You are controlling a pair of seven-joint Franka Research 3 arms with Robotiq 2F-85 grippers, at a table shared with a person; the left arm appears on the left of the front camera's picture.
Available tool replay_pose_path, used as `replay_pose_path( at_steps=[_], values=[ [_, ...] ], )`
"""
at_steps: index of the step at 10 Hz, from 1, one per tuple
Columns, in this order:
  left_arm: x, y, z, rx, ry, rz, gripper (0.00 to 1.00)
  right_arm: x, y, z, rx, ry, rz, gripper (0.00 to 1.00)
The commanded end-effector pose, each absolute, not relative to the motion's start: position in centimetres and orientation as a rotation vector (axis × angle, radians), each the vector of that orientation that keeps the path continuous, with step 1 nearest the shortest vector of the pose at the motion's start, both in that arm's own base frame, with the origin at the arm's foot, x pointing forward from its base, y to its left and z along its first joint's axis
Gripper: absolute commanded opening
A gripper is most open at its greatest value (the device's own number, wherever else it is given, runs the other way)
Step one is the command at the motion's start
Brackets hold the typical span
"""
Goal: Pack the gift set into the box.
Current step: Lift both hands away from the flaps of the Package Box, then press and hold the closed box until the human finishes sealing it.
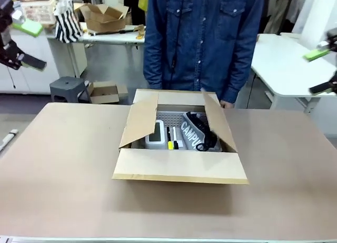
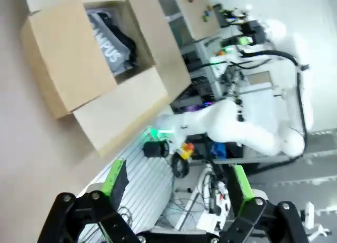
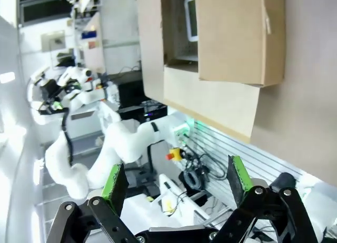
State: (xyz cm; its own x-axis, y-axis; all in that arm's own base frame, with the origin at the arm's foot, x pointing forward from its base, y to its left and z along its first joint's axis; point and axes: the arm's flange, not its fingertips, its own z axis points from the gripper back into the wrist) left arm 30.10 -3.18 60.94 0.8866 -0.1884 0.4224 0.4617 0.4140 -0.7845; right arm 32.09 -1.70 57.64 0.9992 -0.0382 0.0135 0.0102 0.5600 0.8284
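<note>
A: The gift set [image 1: 181,131] lies inside the box [image 1: 179,168], with the flaps up.
B: The left gripper [image 1: 36,44] and right gripper [image 1: 317,71] hang high, jaws spread, empty.
A: A flap pushed down could snag the strap [image 1: 202,137] or slide the box across the table [image 1: 63,164].

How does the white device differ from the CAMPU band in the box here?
The white device is boxy with a screen face, on the left of the tray; the CAMPU band is grey, lettered, with a black strap, on the right. The device sits square; the band lies slanted. Both rest inside the open box.
</note>
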Motion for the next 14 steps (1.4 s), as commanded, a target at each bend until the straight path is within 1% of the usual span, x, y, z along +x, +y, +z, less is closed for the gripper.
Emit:
replay_pose_path(
  at_steps=[1,14],
  values=[
    [30.10,-4.96,62.37,-0.959,-0.334,-0.388,1.00,31.83,-0.52,58.80,0.882,-0.115,0.015,1.00],
    [30.10,-4.96,62.37,-0.959,-0.334,-0.388,1.00,31.83,-0.52,58.80,0.882,-0.115,0.015,1.00]
  ],
)
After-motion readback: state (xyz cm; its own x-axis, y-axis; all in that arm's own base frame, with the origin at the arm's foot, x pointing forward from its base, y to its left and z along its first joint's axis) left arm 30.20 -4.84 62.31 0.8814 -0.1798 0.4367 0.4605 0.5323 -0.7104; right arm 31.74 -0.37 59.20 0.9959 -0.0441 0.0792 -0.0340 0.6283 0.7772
